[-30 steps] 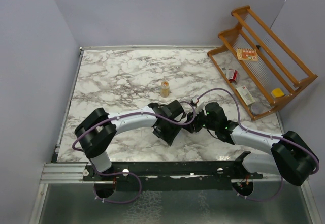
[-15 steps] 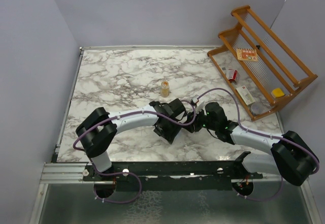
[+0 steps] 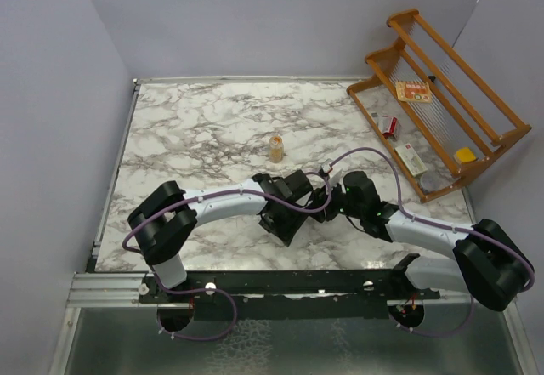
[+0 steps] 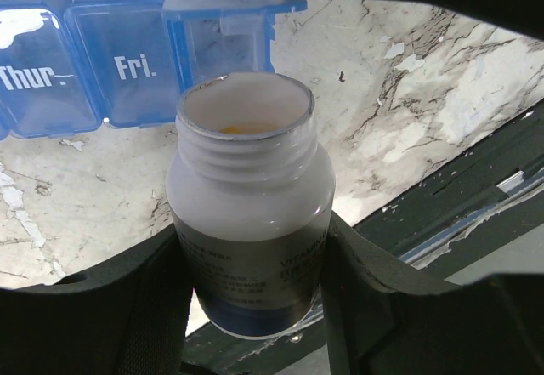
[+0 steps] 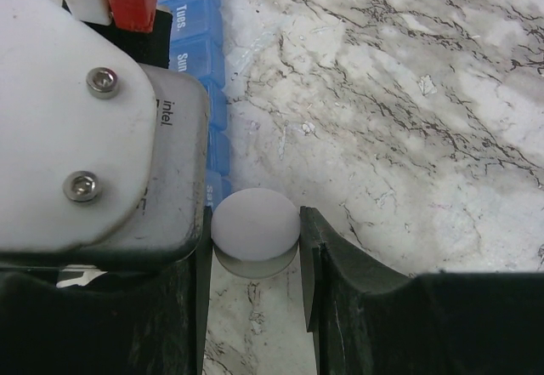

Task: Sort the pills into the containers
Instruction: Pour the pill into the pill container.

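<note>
My left gripper [image 4: 253, 260] is shut on an open white bottle [image 4: 246, 179] with a dark label, held tilted. A yellow pill [image 4: 238, 128] shows inside it. Just beyond the bottle's mouth lies the blue strip of containers [image 4: 85, 77], marked Thur. and Fri., and the compartment after Fri. [image 4: 225, 43] has its lid up. My right gripper [image 5: 255, 243] is shut on the bottle's white cap [image 5: 255, 220], beside the strip [image 5: 197, 18]. In the top view the left gripper [image 3: 287, 207] and the right gripper [image 3: 325, 198] meet mid-table and hide the strip.
A small amber bottle [image 3: 276, 147] stands behind the grippers. A wooden rack [image 3: 442, 103] with small boxes sits at the right back. The left arm's wrist camera housing [image 5: 93, 137] is close against my right gripper. The table's front edge [image 4: 476, 179] is near.
My left gripper with the bottle has shifted slightly right, closer to the right gripper. The right arm has barely moved.
</note>
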Controlling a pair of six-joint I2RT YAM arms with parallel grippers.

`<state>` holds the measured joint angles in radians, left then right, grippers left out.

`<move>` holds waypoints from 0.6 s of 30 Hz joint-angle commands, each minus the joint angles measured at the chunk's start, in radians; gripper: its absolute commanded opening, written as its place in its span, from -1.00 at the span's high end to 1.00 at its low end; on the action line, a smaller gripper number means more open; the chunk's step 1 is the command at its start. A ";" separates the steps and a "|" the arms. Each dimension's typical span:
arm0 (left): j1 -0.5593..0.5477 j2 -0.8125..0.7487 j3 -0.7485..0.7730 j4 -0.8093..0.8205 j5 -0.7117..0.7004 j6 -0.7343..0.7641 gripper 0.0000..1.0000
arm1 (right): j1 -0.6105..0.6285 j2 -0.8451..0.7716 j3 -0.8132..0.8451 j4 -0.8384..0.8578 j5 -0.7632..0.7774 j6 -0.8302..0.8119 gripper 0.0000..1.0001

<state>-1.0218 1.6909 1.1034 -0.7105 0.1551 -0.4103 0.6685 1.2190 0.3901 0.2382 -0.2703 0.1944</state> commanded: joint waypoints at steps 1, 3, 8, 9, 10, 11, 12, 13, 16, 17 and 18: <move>-0.008 -0.011 -0.006 0.006 0.016 -0.013 1.00 | 0.008 0.004 0.023 0.007 -0.015 -0.013 0.98; -0.008 -0.009 -0.006 0.006 0.012 -0.012 1.00 | 0.008 0.003 0.022 0.007 -0.016 -0.013 0.98; -0.006 0.004 0.016 0.003 0.001 0.010 1.00 | 0.008 -0.001 0.021 0.008 -0.018 -0.014 0.98; -0.006 0.004 0.026 -0.003 -0.006 0.018 1.00 | 0.008 -0.001 0.021 0.007 -0.018 -0.013 0.98; -0.006 0.004 0.040 -0.013 -0.014 0.025 1.00 | 0.008 -0.001 0.021 0.007 -0.017 -0.014 0.98; -0.006 0.004 0.057 -0.023 -0.028 0.028 1.00 | 0.007 -0.001 0.021 0.007 -0.016 -0.014 0.98; -0.006 0.004 0.074 -0.032 -0.041 0.033 1.00 | 0.008 -0.001 0.021 0.008 -0.015 -0.014 0.98; -0.006 0.004 0.083 -0.036 -0.048 0.038 1.00 | 0.007 -0.002 0.021 0.007 -0.015 -0.013 0.98; 0.003 0.031 0.062 -0.052 -0.032 0.047 1.00 | 0.007 0.003 0.022 0.007 -0.017 -0.013 0.98; 0.006 0.034 0.043 -0.048 -0.023 0.038 1.00 | 0.008 0.005 0.023 0.007 -0.018 -0.013 0.98; 0.006 0.035 0.029 -0.037 -0.016 0.032 1.00 | 0.007 0.006 0.024 0.007 -0.019 -0.015 0.98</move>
<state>-1.0206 1.7004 1.1503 -0.7521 0.1371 -0.3866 0.6685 1.2190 0.3916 0.2462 -0.2707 0.1898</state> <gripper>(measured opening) 0.542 0.394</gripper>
